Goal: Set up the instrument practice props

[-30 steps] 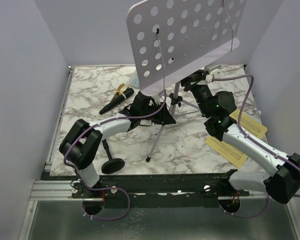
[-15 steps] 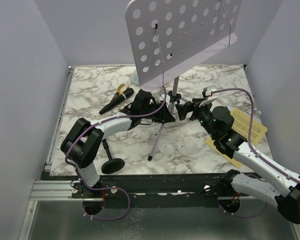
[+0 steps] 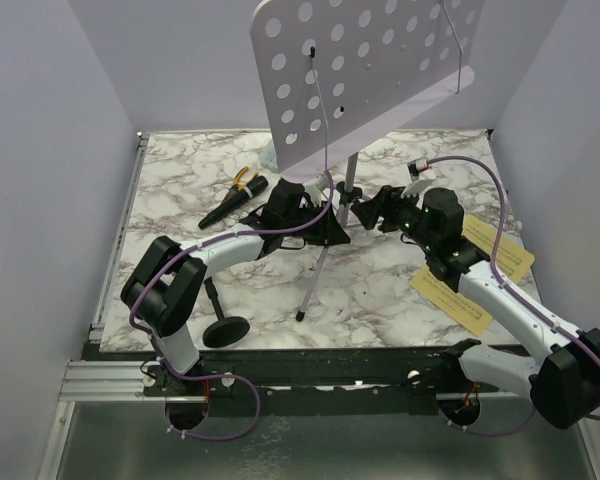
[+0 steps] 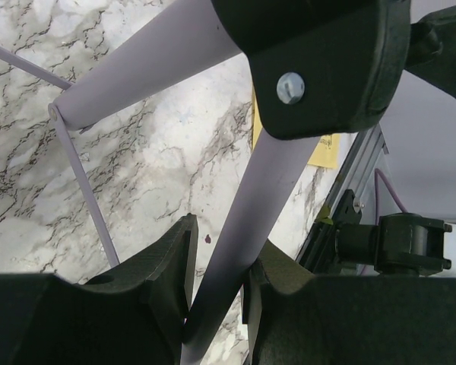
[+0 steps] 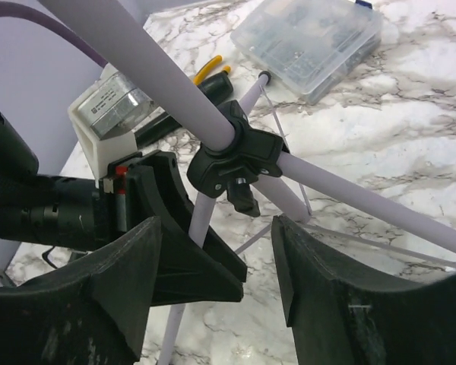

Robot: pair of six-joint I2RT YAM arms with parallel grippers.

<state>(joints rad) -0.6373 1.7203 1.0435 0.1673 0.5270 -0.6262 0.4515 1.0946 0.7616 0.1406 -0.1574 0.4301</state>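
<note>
Lilac music stand (image 3: pixel 360 70) stands near the middle of the table in the top view, with the left gripper (image 3: pixel 315 222) and right gripper (image 3: pixel 372 212) meeting low at its tripod. From the left wrist, the fingers (image 4: pixel 163 262) pinch a tripod leg (image 4: pixel 267 179), and that hold should stay firm to steady the stand. From the right wrist, the fingers (image 5: pixel 319 289) are spread before the black hub (image 5: pixel 235 156), and they should probably close squarely on its knob (image 5: pixel 243 199) without nudging the legs.

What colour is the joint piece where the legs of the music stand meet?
The joint piece is black, on lilac legs; the right wrist view shows it best.
</note>
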